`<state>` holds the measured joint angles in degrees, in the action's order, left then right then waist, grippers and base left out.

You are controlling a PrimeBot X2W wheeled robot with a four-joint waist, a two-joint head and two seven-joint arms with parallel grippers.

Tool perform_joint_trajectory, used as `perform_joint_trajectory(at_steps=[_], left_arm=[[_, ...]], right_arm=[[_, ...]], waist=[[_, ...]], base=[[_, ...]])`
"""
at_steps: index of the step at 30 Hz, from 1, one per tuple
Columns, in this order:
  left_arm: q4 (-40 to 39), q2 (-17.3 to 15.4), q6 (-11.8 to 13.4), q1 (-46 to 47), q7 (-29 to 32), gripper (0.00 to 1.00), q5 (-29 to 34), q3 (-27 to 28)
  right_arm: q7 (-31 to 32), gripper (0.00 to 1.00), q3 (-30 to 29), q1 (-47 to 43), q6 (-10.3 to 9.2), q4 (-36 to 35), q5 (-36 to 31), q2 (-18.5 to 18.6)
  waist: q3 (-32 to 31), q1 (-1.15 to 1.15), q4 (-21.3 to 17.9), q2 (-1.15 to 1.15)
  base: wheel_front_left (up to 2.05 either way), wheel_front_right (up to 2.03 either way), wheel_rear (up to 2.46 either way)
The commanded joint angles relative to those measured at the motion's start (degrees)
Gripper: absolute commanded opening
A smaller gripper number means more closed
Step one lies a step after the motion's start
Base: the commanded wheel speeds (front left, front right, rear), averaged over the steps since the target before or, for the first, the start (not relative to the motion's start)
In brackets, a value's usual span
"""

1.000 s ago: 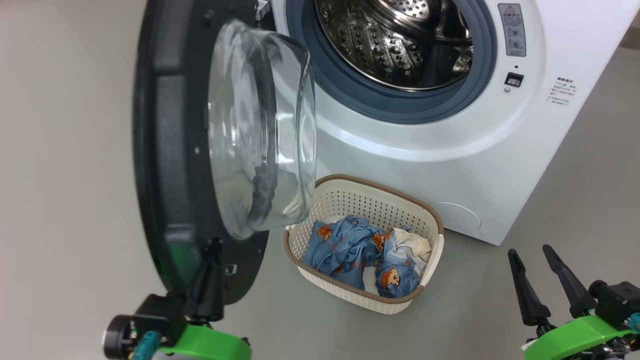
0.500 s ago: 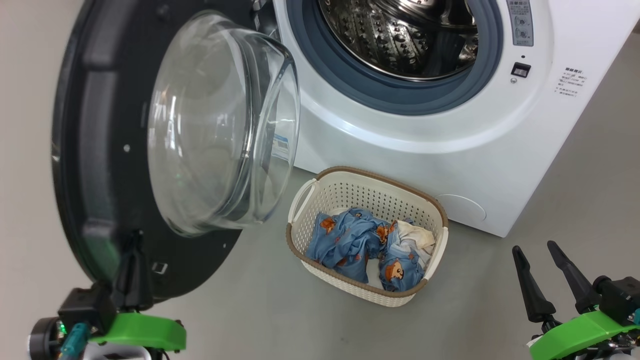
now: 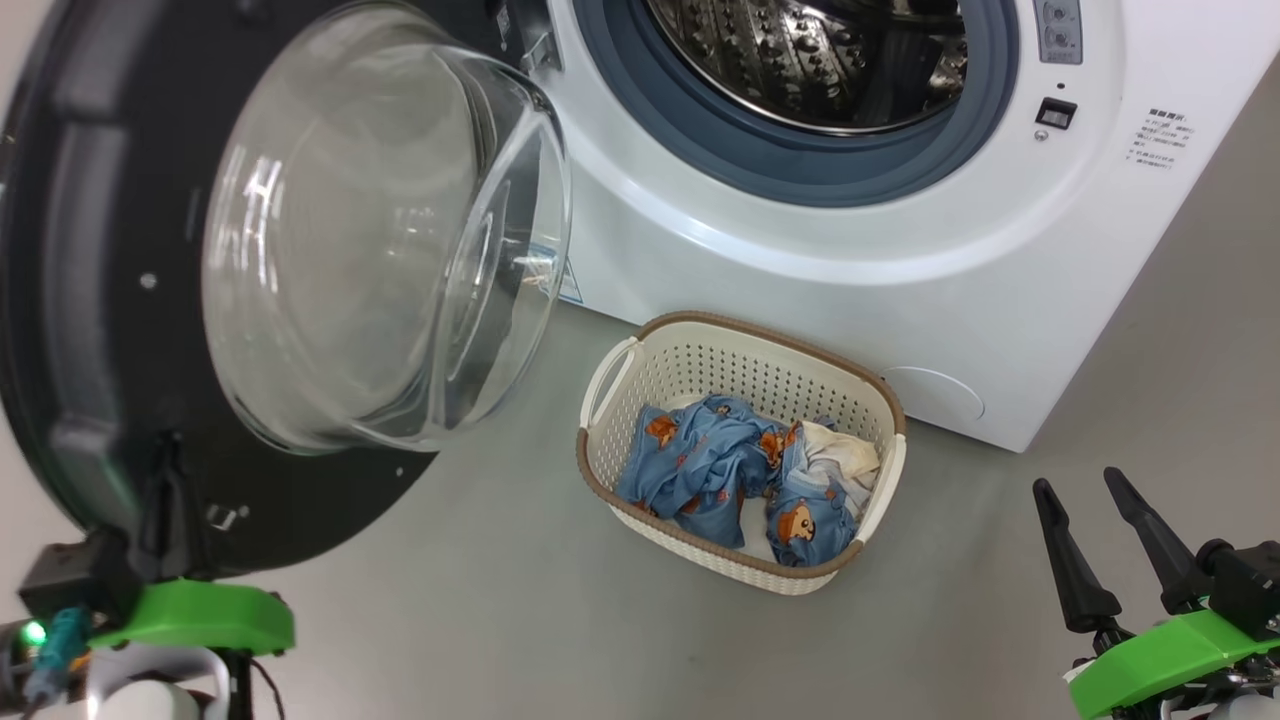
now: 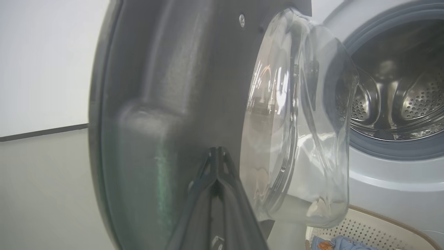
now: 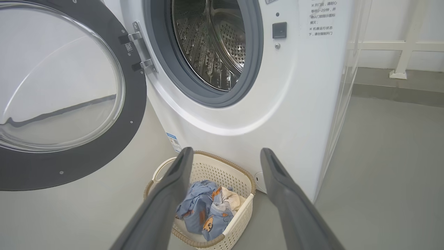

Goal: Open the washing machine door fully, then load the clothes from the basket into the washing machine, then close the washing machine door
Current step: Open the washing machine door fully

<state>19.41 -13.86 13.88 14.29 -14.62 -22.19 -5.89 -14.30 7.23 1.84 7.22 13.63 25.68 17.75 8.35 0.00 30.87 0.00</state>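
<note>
The large round glossy black washing machine door [image 3: 90, 300], with its bulging clear glass bowl window [image 3: 370, 230], stood wide open at the left of the white boxy front-loading washing machine [image 3: 800, 290]; our left jaws were clenched shut and empty, their dark fingers [image 4: 230, 198] tip-first against the door's black inner face near its lower edge; our right jaws hung released and spread at the lower right, apart from everything; the small cream-white perforated plastic basket [image 3: 740, 375] sat on the grey floor [image 3: 500, 620] just before the machine, below the grey rubber gasket [image 3: 800, 175] and perforated steel drum [image 3: 800, 60]; the light blue bear-printed clothes [image 3: 715, 470] lay crumpled inside it.
</note>
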Motion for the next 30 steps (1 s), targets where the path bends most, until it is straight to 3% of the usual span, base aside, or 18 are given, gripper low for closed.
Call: perform_joint_trajectory(at_steps=[1,16,30], left_arm=[[-0.4,-3.0,0.2,3.1,-0.4,0.0,0.8,4.0],[9.2,-3.5,-4.0,12.2,-0.4,0.0,5.2,12.2],[19.2,-5.4,-5.7,19.8,-0.4,0.0,7.1,19.8]], right_arm=[[-0.7,1.0,0.9,1.4,0.26,-1.4,0.4,1.3],[-0.7,1.0,0.0,1.7,0.26,-2.7,0.1,3.2],[-0.7,1.0,-0.1,3.1,0.26,-3.6,-0.1,5.3]], waist=[[0.4,0.0,0.0,0.0],[4.8,0.0,0.3,0.0],[9.4,0.0,-0.4,0.0]], base=[[0.0,0.0,0.0],[0.0,0.0,0.0],[0.0,0.0,0.0]])
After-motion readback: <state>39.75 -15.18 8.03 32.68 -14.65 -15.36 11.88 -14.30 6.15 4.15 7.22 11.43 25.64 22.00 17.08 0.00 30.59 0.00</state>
